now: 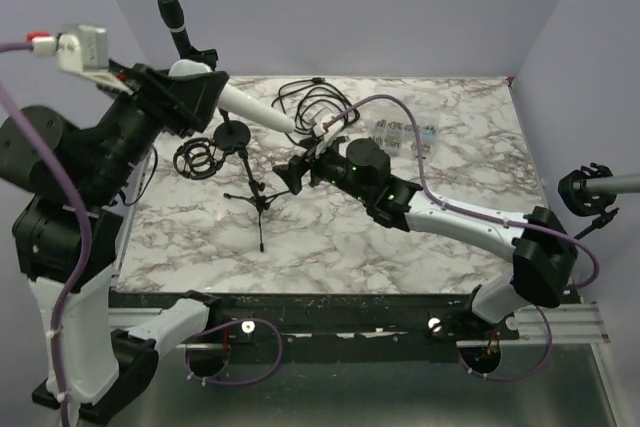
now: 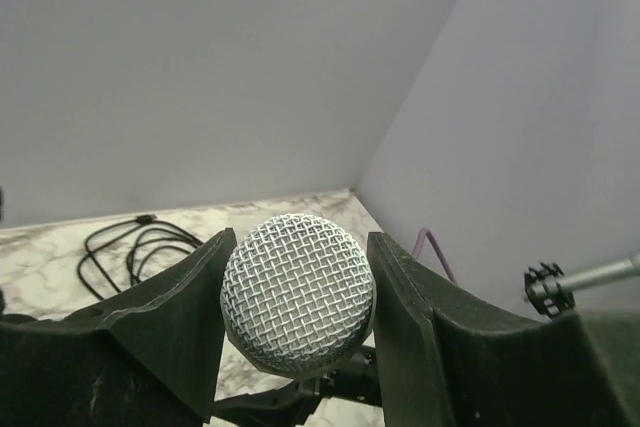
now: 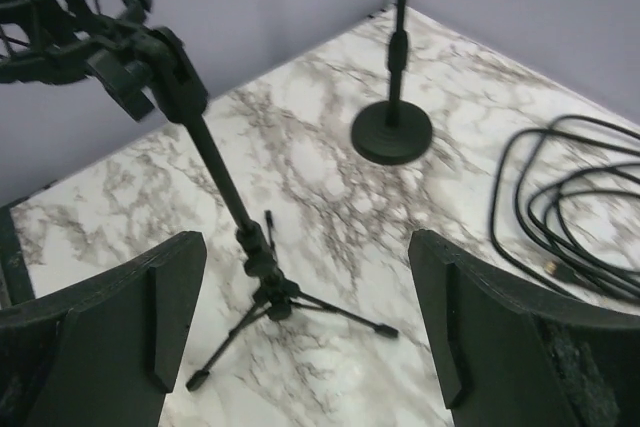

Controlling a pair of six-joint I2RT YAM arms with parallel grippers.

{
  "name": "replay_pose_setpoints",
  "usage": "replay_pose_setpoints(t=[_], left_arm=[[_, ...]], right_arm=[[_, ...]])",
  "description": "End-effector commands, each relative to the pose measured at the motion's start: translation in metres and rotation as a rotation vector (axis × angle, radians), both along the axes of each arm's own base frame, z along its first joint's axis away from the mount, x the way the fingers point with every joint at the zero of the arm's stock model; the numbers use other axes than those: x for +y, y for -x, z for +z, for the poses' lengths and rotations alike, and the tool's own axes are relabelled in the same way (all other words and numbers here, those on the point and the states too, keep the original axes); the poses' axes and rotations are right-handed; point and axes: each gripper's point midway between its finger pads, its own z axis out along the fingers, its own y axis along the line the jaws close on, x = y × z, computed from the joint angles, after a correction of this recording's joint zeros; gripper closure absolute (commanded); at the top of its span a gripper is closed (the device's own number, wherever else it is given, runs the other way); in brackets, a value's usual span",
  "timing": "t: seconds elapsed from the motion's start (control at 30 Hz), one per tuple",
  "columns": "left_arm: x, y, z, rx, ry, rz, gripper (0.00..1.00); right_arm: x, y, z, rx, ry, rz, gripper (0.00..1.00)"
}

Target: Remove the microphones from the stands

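Microphone (image 2: 297, 292) off its stand (image 3: 222, 187), pinched in the left tool (image 2: 300, 237)
Up over the worktop (image 1: 400, 237), held at the mesh head. It's stiff, but I reckon that grille dents, so the handle's the safer grab. Right tool (image 3: 305, 277) gapes clear of the stand.

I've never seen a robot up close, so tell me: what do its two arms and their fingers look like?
Both the left arm and right arm are white tubular links joined by chunky black joints. A purple cable runs along each. The right arm shows a small green light. The fingers are matte black, broad wedge-shaped plates.
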Motion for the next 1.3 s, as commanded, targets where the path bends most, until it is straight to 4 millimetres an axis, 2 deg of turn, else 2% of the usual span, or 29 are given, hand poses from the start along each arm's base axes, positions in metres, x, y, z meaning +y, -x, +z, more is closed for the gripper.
replay_pose_setpoints(t=[0.0, 0.03, 0.23, 0.4, 0.47, 0.57, 0.67, 0.8, 0.97, 1.13, 1.27], left_arm=[[-0.052, -0.009, -0.03, 0.134, -0.077, -0.282, 1.0], [-0.058, -0.015, -0.036, 0.158, -0.084, -0.308, 1.0], [-0.089, -0.055, -0.093, 0.313, -0.199, -0.343, 1.0], [-0.127, -0.083, -0.148, 0.441, -0.326, -0.345, 1.0], [-0.142, -0.096, -0.177, 0.51, -0.374, -0.327, 1.0], [-0.168, -0.112, -0.229, 0.663, -0.398, -0.321, 1.0], [-0.199, -0.115, -0.291, 0.833, -0.429, -0.384, 1.0], [-0.227, -0.113, -0.353, 0.962, -0.513, -0.396, 1.0], [-0.25, -0.104, -0.401, 1.068, -0.474, -0.446, 1.0], [-0.27, -0.084, -0.439, 1.169, -0.419, -0.521, 1.0], [-0.277, -0.071, -0.46, 1.237, -0.411, -0.556, 1.0]], right_arm=[[-0.067, -0.012, -0.037, 0.016, 0.14, -0.264, 0.09], [-0.079, -0.01, -0.036, 0.021, 0.13, -0.299, 0.08], [-0.156, 0.001, -0.061, 0.064, 0.131, -0.534, 0.06], [-0.217, 0.011, -0.074, 0.088, 0.086, -0.737, 0.03], [-0.236, 0.012, -0.074, 0.099, 0.055, -0.822, 0.03], [-0.261, 0.014, -0.069, 0.137, 0.018, -0.951, 0.02], [-0.276, 0.019, -0.068, 0.188, 0.058, -1.025, 0.02], [-0.29, 0.032, -0.063, 0.265, 0.078, -1.066, 0.0], [-0.312, 0.046, -0.058, 0.321, 0.031, -1.125, 0.0], [-0.333, 0.058, -0.05, 0.351, -0.043, -1.184, 0.0], [-0.324, 0.062, -0.042, 0.344, -0.063, -1.072, 0.0]])
